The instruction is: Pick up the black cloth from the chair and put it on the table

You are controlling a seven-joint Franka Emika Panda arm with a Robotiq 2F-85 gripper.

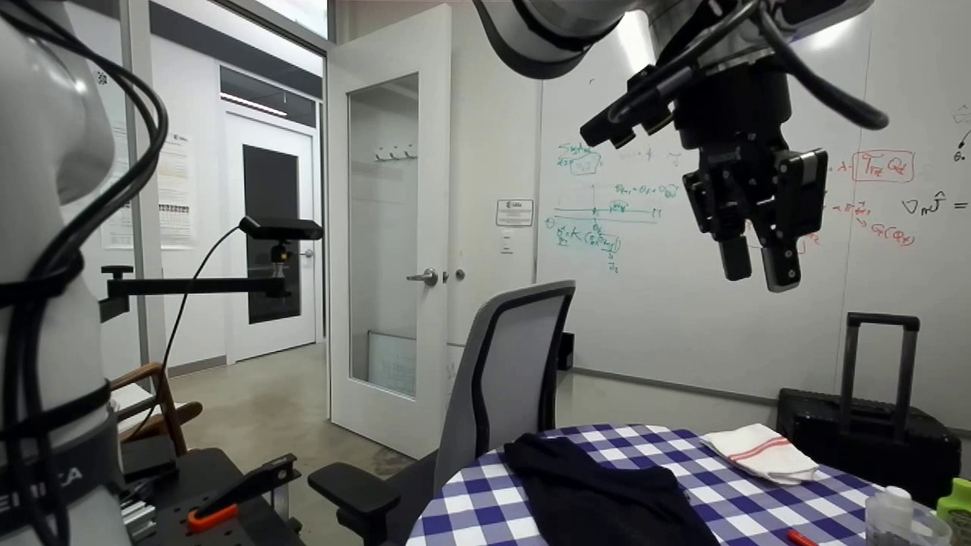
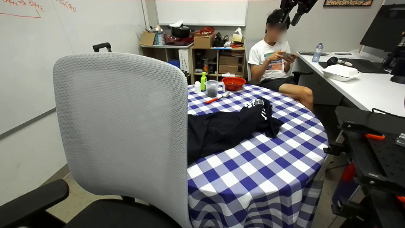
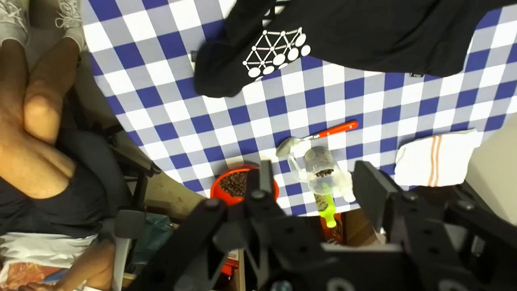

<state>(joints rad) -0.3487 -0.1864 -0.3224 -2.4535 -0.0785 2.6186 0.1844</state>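
The black cloth (image 1: 607,497) lies spread and crumpled on the checkered table (image 1: 474,508). Its white lettering shows at one end in an exterior view (image 2: 253,103) and in the wrist view (image 3: 278,52). The chair (image 2: 123,123) stands against the table; its backrest hides part of the cloth in that exterior view. No cloth shows on the chair's visible parts. My gripper (image 1: 758,265) is open and empty, high above the table and apart from the cloth. In the wrist view its fingers (image 3: 313,171) stand wide apart with nothing between them.
On the table are a red bowl (image 2: 233,84), a clear measuring cup (image 2: 212,88), a green bottle (image 2: 203,80), a red-handled spoon (image 3: 337,129) and a white towel (image 3: 436,159). A person (image 2: 270,60) sits beyond the table. A black suitcase (image 1: 812,432) stands by the whiteboard.
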